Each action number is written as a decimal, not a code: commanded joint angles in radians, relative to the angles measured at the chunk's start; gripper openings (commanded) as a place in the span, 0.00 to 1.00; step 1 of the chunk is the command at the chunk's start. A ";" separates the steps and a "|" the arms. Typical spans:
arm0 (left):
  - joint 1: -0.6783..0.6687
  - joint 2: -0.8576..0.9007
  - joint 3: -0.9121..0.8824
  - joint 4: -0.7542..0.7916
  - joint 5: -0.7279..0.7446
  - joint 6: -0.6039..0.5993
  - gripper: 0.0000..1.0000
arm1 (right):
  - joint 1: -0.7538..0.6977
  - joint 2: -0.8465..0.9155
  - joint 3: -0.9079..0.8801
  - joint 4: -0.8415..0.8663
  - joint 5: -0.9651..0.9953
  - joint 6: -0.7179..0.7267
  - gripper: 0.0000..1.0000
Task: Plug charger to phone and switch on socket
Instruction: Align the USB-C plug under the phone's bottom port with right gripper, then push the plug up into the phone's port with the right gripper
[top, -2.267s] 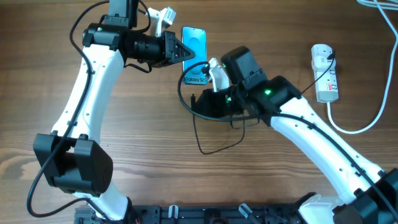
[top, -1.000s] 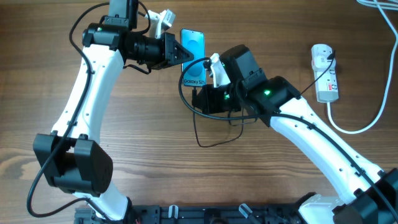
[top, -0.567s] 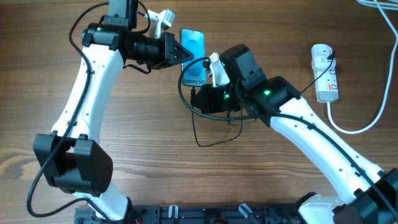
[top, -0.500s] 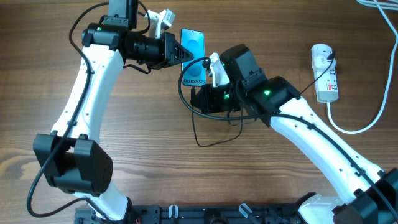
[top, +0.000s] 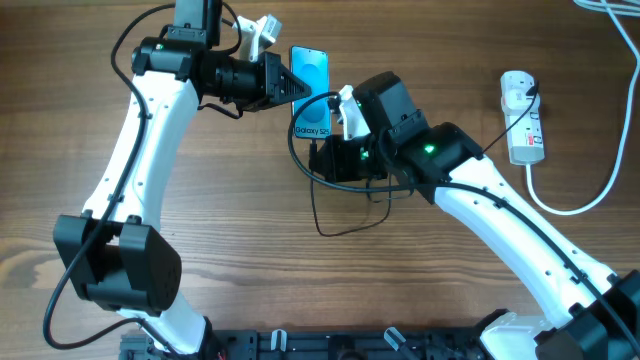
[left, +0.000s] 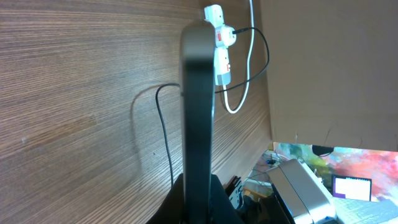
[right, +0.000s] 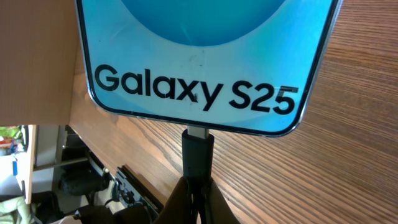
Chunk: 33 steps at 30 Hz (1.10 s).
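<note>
The phone (top: 312, 72), teal screen with "Galaxy S25" lettering, is held above the table with my left gripper (top: 293, 85) shut on its side. In the left wrist view the phone (left: 198, 106) shows edge-on, rising from between the left gripper (left: 198, 202) fingers. My right gripper (top: 320, 153) sits just below the phone's lower end, shut on the charger's connector (right: 198, 152). The connector's tip meets the port in the phone's (right: 205, 56) bottom edge, above the right gripper (right: 198, 202). The charger cable (top: 335, 222) loops over the table. The socket (top: 524, 120) lies at the far right.
A black plug (top: 527, 95) sits in the socket, and a thick white cord (top: 575, 208) curves off it towards the right edge. The socket (left: 219, 38) also appears far off in the left wrist view. Both arm bases stand at the near table edge.
Since the oldest frame my right gripper has carried the connector slightly forward to the phone's lower end. Over the last second nothing has visibly moved.
</note>
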 joint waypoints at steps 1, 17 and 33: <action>-0.004 -0.011 0.006 -0.004 0.042 0.002 0.04 | 0.001 -0.014 0.019 0.016 0.014 0.011 0.04; -0.004 -0.011 0.006 0.026 0.042 0.002 0.04 | 0.001 -0.014 0.019 -0.002 -0.005 0.000 0.04; -0.004 -0.011 0.006 0.034 0.015 0.002 0.04 | 0.001 -0.014 0.019 0.002 -0.012 -0.005 0.04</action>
